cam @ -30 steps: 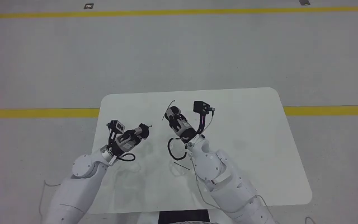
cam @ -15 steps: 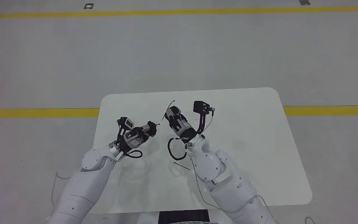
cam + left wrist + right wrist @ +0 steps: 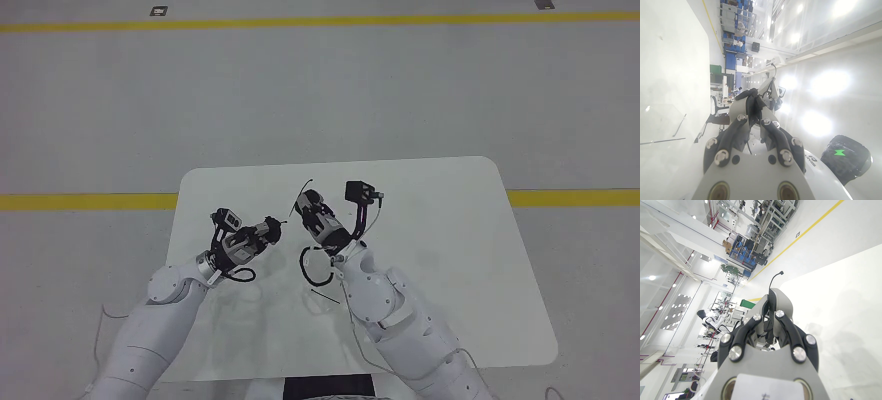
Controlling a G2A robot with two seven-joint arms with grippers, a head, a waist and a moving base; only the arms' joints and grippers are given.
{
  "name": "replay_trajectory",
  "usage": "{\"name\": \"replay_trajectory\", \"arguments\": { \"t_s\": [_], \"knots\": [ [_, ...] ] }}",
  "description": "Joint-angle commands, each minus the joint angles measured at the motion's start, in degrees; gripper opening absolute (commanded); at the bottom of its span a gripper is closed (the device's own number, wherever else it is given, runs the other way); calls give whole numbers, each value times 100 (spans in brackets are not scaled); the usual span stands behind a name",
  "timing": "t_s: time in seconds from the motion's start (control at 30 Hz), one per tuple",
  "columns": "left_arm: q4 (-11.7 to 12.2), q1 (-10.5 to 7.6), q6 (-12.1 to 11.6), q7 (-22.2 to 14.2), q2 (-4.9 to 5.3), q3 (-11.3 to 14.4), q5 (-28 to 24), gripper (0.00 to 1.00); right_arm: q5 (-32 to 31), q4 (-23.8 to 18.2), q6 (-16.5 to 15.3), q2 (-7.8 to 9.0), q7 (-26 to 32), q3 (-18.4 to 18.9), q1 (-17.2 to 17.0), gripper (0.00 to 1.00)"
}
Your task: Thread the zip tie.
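Note:
A thin black zip tie (image 3: 303,193) sticks out of my right gripper (image 3: 305,207), which is shut on it above the back part of the white table (image 3: 450,200). In the right wrist view the zip tie (image 3: 773,280) curves up from the closed fingertips and ends in its small square head. My left gripper (image 3: 273,228) hovers just to the left of the right one, a short gap away. In the left wrist view its fingers (image 3: 743,94) are pressed together, and I can make out another thin black zip tie between them. Beyond them the right gripper's zip tie (image 3: 774,68) shows its head end.
A loose zip tie (image 3: 322,296) lies on the table near the front, under the right arm. The left wrist view shows two loose ties (image 3: 678,126) flat on the tabletop. A black cable loop (image 3: 305,265) hangs from the right forearm.
The left gripper moved right and a little farther back, closing on the right gripper, then held still for the last half second. The right gripper and its zip tie stayed put.

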Motion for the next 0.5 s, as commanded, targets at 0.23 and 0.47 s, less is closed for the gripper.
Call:
{"name": "replay_trajectory", "arguments": {
  "t_s": [0.23, 0.47],
  "knots": [
    [0, 0, 0, 0, 0, 0, 0, 0, -542, 101, -100, -21, -302, -183, -60, 0],
    [0, 0, 0, 0, 0, 0, 0, 0, -928, 152, 16, -41, -403, -285, -57, 0]
  ]
}}
